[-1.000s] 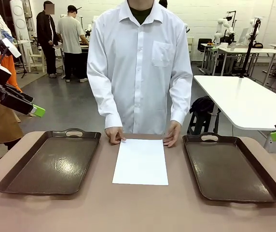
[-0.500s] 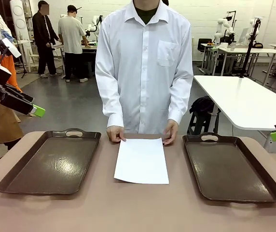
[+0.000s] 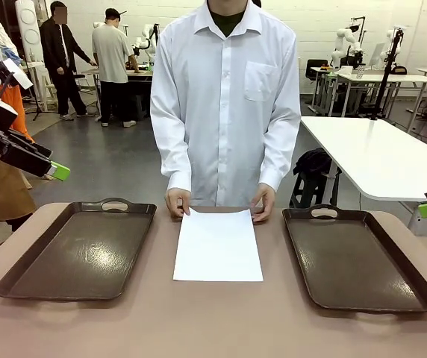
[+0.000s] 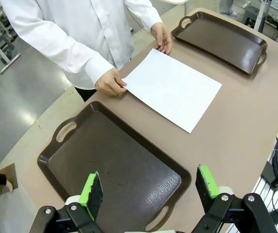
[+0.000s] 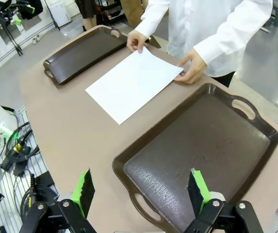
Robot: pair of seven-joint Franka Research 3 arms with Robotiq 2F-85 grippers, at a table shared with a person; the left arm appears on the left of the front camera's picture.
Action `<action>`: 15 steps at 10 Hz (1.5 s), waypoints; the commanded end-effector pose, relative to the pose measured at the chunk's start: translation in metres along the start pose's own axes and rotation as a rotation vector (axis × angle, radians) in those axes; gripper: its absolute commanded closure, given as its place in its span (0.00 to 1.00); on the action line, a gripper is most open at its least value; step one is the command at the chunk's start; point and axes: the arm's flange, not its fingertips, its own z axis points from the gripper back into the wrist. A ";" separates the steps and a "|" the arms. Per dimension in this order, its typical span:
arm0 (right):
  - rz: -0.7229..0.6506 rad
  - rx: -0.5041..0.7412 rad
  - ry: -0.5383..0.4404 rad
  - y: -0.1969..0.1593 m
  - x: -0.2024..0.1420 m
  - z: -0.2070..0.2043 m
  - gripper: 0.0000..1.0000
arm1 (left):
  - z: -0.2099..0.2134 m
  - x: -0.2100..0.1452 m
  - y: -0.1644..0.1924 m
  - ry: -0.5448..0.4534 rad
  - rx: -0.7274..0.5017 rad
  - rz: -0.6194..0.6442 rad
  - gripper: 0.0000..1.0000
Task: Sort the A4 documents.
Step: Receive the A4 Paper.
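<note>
White paper lies on the tabletop (image 3: 213, 321), well ahead of both grippers and midway between them. The person's hands (image 3: 178, 203) hold its far corners up a little, probably squaring it for pickup. Its long axis runs from the person toward the robot, with a short edge nearest. The left gripper (image 4: 149, 184) is spread and empty, aimed at the left tray (image 4: 71, 160). The right gripper (image 5: 140, 187), likewise spread, faces the right tray (image 5: 255, 145).
</note>
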 end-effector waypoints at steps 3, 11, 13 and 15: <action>0.006 0.014 -0.015 -0.002 0.000 -0.002 0.00 | 0.000 0.000 -0.001 0.000 -0.006 -0.014 0.00; 0.006 0.014 -0.015 -0.002 0.000 -0.002 0.00 | 0.000 0.000 -0.001 0.000 -0.006 -0.014 0.00; 0.006 0.014 -0.015 -0.002 0.000 -0.002 0.00 | 0.000 0.000 -0.001 0.000 -0.006 -0.014 0.00; 0.006 0.014 -0.015 -0.002 0.000 -0.002 0.00 | 0.000 0.000 -0.001 0.000 -0.006 -0.014 0.00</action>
